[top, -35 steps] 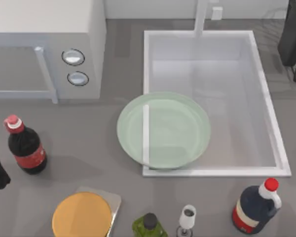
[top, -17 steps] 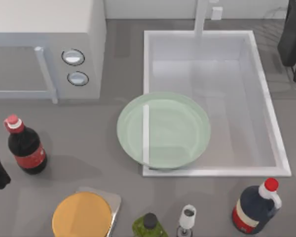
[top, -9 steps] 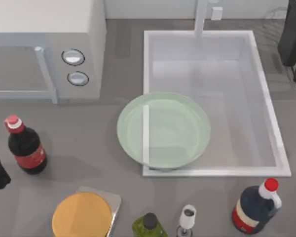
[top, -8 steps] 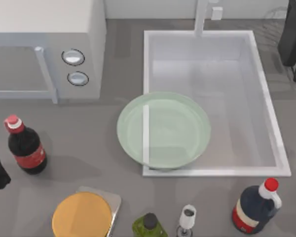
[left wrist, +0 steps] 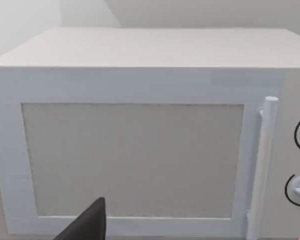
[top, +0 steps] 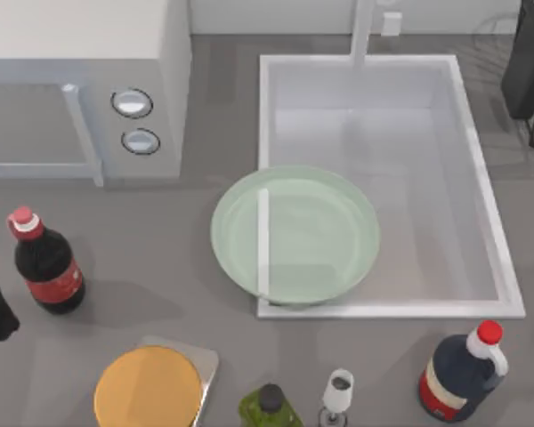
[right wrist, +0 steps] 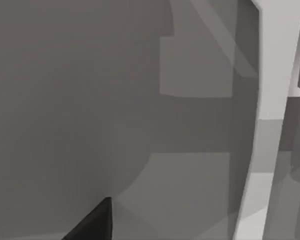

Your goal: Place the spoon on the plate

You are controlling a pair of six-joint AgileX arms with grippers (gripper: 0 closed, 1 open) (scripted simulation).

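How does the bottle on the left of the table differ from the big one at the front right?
The left bottle is slimmer, with a red label and a plain red cap; the front-right bottle is wider and squatter, with a white neck and handle under its red cap. The left bottle looks black-brown; the front-right bottle looks dark blue. The left bottle stands near the microwave; the front-right one stands just in front of the sink. Both are dark, red-capped and upright.

One plate, one microwave, one sink, three bottles, one orange disc and one small glass are counted on the bench.
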